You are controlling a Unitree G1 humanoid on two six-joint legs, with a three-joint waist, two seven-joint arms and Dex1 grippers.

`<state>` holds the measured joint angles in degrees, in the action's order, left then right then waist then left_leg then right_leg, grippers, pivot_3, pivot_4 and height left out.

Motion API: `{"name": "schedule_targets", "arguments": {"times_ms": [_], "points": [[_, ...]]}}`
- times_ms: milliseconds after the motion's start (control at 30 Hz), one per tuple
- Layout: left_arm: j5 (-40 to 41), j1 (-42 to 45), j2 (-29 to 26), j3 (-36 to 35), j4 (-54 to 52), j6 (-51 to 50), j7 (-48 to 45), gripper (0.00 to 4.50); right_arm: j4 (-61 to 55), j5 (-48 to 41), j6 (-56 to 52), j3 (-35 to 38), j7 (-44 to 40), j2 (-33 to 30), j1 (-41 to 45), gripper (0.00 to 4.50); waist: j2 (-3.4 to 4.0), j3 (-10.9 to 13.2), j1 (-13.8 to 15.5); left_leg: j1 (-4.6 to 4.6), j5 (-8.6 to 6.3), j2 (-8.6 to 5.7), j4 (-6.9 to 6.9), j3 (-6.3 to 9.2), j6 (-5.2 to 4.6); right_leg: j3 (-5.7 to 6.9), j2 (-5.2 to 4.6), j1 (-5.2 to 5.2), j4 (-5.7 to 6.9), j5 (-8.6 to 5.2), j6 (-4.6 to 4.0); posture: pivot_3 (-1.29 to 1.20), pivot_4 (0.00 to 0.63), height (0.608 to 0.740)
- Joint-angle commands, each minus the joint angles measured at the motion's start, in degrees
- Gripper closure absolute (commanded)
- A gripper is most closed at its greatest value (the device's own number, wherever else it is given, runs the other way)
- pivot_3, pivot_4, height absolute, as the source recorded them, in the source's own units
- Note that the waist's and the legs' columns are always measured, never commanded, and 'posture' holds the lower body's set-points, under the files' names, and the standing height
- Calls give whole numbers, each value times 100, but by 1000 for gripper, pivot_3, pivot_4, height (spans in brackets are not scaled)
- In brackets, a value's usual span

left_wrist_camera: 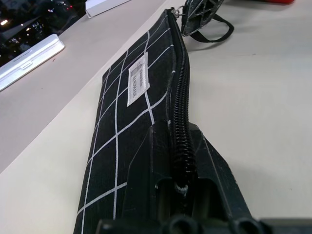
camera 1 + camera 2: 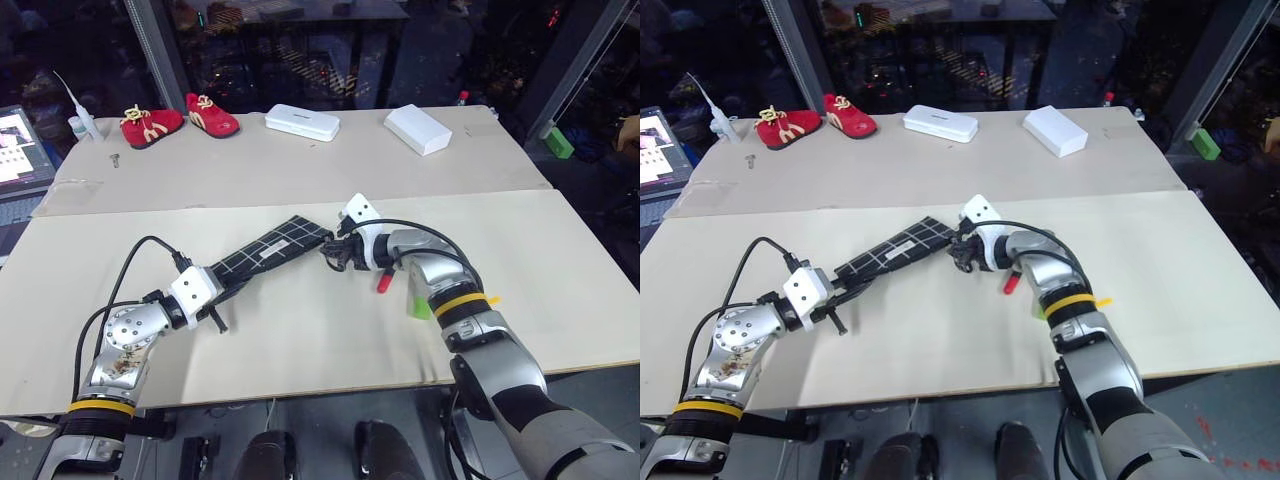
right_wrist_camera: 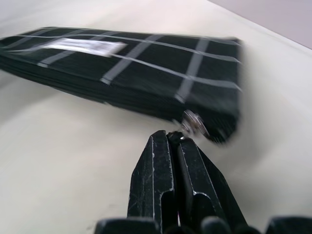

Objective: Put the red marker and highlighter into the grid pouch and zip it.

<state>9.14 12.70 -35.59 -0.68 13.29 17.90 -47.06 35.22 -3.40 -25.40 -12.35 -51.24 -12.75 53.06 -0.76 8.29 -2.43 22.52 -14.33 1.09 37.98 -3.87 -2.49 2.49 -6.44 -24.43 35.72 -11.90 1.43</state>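
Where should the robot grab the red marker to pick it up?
Probably around its middle, coming down from above. The red marker lies flat on the table beside the right gripper, partly hidden under that arm, so its slim sides are the only easy place to pinch.

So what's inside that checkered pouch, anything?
Cannot tell: the grid pouch looks zipped along its edge, hiding its inside. The red marker and green highlighter lie outside on the table beside the right arm.

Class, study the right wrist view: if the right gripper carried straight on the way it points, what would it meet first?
Most likely the grid pouch: the right gripper, fingers shut, points at the pouch's zipper end, where a metal ring sits just past its tips. Depth is hard to judge; contact may already exist.
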Motion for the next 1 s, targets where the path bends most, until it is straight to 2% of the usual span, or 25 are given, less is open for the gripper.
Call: {"name": "schedule_targets", "arguments": {"times_ms": [33,233,467,700,733,800,933,967,1000], "points": [[88,98,37,-108,-215,-42,49,4500,-434,37,20,-151,-69,98,50,4409,0,0,1,0,0,0,0,0,0,0,0,0,1,0,0,0,150,740],[56,144,111,-82,-194,-59,31,4500,-724,136,12,-514,-82,504,91,4409,0,0,-5,0,0,0,0,1,0,0,0,-1,2,0,0,0,150,740],[65,204,161,-54,-195,-80,-42,4500,-1083,308,87,-1157,-462,820,5,4409,0,0,5,0,0,-1,0,2,0,1,-1,-1,3,0,0,0,150,740],[83,214,189,-72,-197,-93,-78,4500,-923,262,37,-944,-55,1119,136,4409,0,0,18,-1,1,-1,0,4,2,3,0,-1,4,0,0,0,150,740],[82,210,193,-73,-203,-95,-81,4500,-845,288,49,-890,50,1115,152,3790,0,0,17,-1,1,-1,0,4,2,3,-1,0,4,0,0,0,150,740],[74,186,199,-79,-215,-90,-85,4500,-1010,218,-3,-809,-112,866,60,3310,0,0,21,0,1,-2,0,4,2,3,-1,0,4,0,0,0,150,740],[70,101,212,-102,-275,-87,-75,4500,-2048,-201,-678,-510,-582,127,-408,1840,0,0,73,3,1,-4,0,7,2,8,-3,3,-2,0,0,0,150,740],[72,83,213,-109,-280,-80,-74,4500,-2464,-388,-968,-371,-733,-149,-631,1530,0,0,101,3,1,-5,0,8,2,9,-4,3,-3,0,0,0,150,740],[72,66,216,-115,-291,-81,-71,4500,-2816,-539,-1176,-274,-839,-376,-818,1530,0,0,153,7,1,-5,0,10,1,12,-6,3,-5,0,0,0,150,740]]}}
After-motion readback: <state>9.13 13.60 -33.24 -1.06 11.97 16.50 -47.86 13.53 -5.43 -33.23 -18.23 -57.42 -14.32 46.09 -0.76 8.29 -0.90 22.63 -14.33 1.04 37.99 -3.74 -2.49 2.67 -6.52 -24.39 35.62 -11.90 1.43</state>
